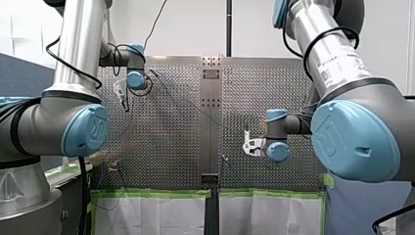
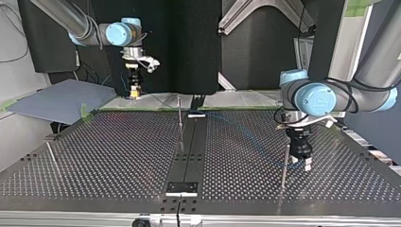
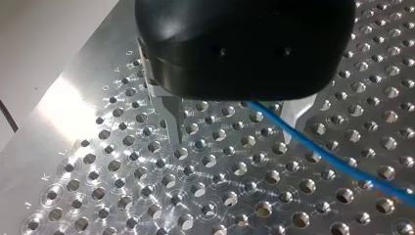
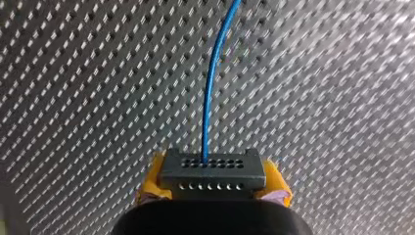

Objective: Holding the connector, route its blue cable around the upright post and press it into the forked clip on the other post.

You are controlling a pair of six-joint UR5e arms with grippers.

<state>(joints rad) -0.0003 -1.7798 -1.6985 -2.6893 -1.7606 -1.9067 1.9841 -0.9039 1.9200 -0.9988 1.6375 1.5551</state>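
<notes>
Nearest thing in the top view is a thin upright post (image 2: 285,165) standing close to the front edge of the perforated table (image 2: 118,161). My left gripper (image 2: 301,163) hangs just beside it, pointing straight down at the plate. Its own wrist cam shows the fingers (image 3: 172,120) spread fairly wide with nothing pinched, one metal and one pale. The blue cable (image 3: 342,164) comes out from under the gripper body and runs through that gap, right up against the pale finger's side. Can't tell if it actually touches, or whether it bends round the post. Going back across the plate, the cable shows as a faint blue curve heading for the middle, where a second post (image 2: 179,116) stands next to the dark centre strip (image 2: 194,151). Furthest off, at that view's left by the table's far edge, is my right gripper (image 2: 135,93). From its wrist cam the yellow pads (image 4: 150,183) are clamped tight on the black connector (image 4: 211,171), with the cable leaving one hole in its top row and arcing away ahead over the plate.
</notes>
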